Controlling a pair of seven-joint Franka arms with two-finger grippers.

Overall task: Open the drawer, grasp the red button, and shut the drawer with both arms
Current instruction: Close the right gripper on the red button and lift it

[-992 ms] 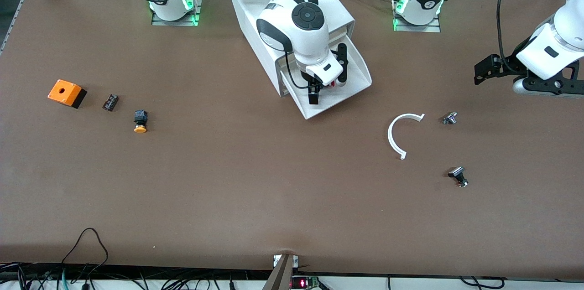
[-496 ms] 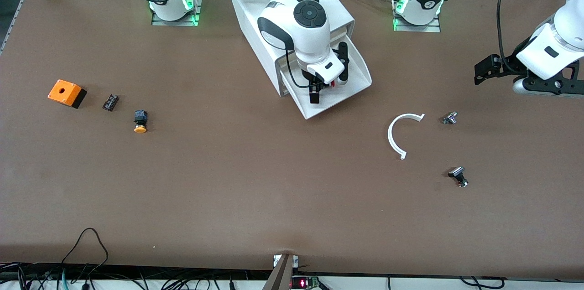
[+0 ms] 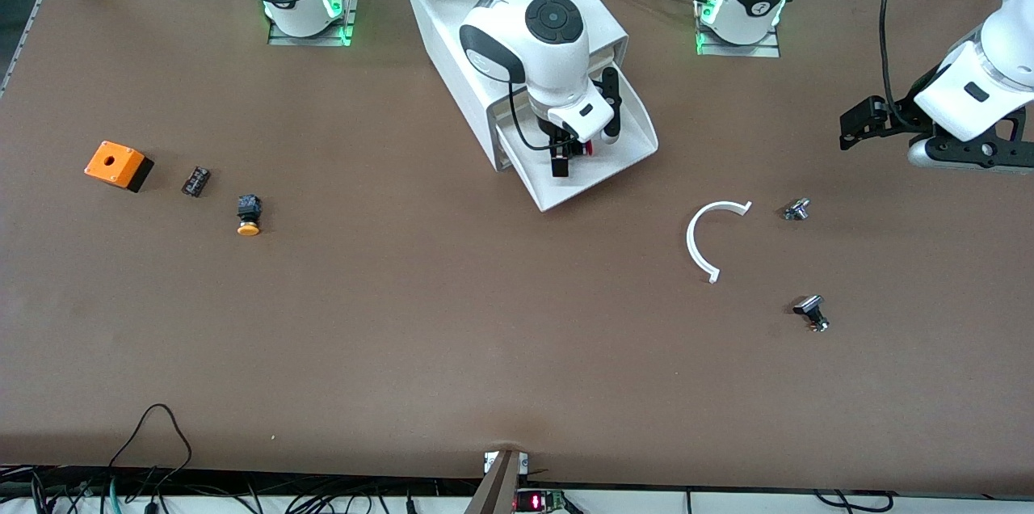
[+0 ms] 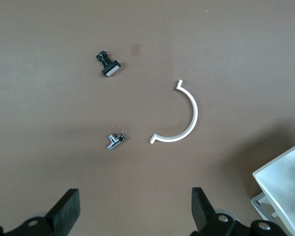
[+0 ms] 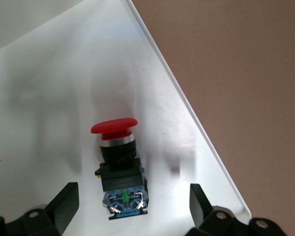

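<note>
The drawer (image 3: 602, 184) stands pulled out of the white cabinet (image 3: 452, 5). The button (image 3: 588, 147) lies on its side on the drawer floor (image 5: 49, 73). The right wrist view shows its red cap and black-and-blue body (image 5: 119, 167). My right gripper (image 3: 583, 138) is down in the drawer and open (image 5: 130, 211). One finger is on each side of the button's blue end, with gaps on both sides. My left gripper (image 3: 969, 152) waits, open and empty (image 4: 136, 216), over the table at the left arm's end.
A white arc (image 3: 711, 235) (image 4: 184, 115) and two small metal-and-black parts (image 3: 796, 209) (image 3: 811, 312) lie toward the left arm's end. An orange box (image 3: 118, 165), a small black part (image 3: 195, 180) and an orange-capped button (image 3: 249, 215) lie toward the right arm's end.
My right gripper has shifted a little toward the cabinet inside the drawer, closing in on the button. The left arm has not moved.
</note>
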